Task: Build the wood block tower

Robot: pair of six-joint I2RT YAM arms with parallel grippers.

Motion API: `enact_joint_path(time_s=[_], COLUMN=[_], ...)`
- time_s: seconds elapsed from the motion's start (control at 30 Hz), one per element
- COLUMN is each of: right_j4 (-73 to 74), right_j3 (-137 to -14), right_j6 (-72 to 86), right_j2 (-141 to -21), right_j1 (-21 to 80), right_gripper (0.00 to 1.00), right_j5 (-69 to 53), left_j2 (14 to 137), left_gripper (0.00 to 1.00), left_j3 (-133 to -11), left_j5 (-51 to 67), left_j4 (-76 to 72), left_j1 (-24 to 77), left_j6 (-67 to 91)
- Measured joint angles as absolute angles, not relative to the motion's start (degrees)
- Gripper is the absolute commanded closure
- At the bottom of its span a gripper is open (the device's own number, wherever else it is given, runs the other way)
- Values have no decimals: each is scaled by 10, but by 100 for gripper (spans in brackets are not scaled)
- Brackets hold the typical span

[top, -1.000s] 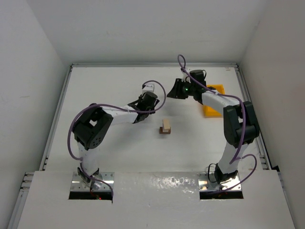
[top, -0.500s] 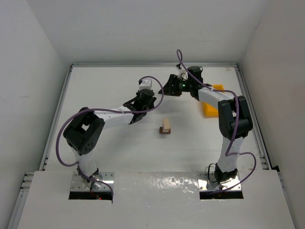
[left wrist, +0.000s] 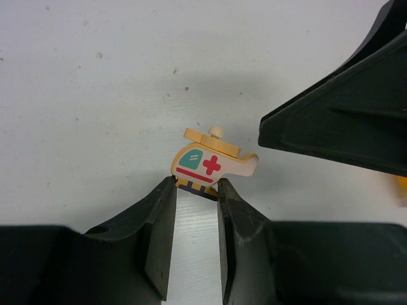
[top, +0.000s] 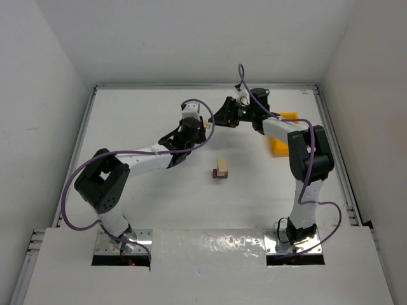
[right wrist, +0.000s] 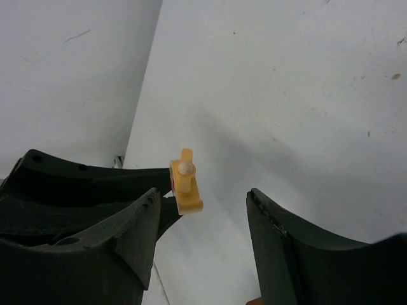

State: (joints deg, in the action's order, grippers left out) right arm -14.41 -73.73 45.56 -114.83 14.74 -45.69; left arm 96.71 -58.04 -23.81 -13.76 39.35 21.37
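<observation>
A small stack, a tan block on a dark brown one, is the wood block tower (top: 220, 169) at mid-table. Behind it the two grippers meet above the table. My left gripper (left wrist: 196, 187) is shut on the base of a little wooden helicopter piece (left wrist: 213, 164), cream with a red cross and a yellow rotor. In the top view that gripper (top: 196, 129) points toward the right one (top: 220, 117). My right gripper (right wrist: 203, 196) is open, its jaws wide apart. The helicopter piece (right wrist: 186, 184) sits close to its left finger without touching it.
A yellow bin (top: 283, 143) lies at the right side of the table, partly under the right arm. White walls close the table at the back and both sides. A right gripper finger (left wrist: 343, 121) fills the upper right of the left wrist view.
The left gripper has risen and the right gripper has swung left to meet it. The right jaws stand wider apart than a second ago. The stack has not moved.
</observation>
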Motion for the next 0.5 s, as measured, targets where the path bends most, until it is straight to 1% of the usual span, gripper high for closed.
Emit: enact_joint_path(time_s=[0.5], right_j4=[-210], right_j3=[-737], right_j6=[511], right_j2=[-1161], right_j1=[151], right_gripper=[46], right_j5=[-488], left_j2=[967], left_gripper=[94], left_j3=[-580], left_j5=[-215], left_j4=[-149], left_j1=[394], left_j6=[215])
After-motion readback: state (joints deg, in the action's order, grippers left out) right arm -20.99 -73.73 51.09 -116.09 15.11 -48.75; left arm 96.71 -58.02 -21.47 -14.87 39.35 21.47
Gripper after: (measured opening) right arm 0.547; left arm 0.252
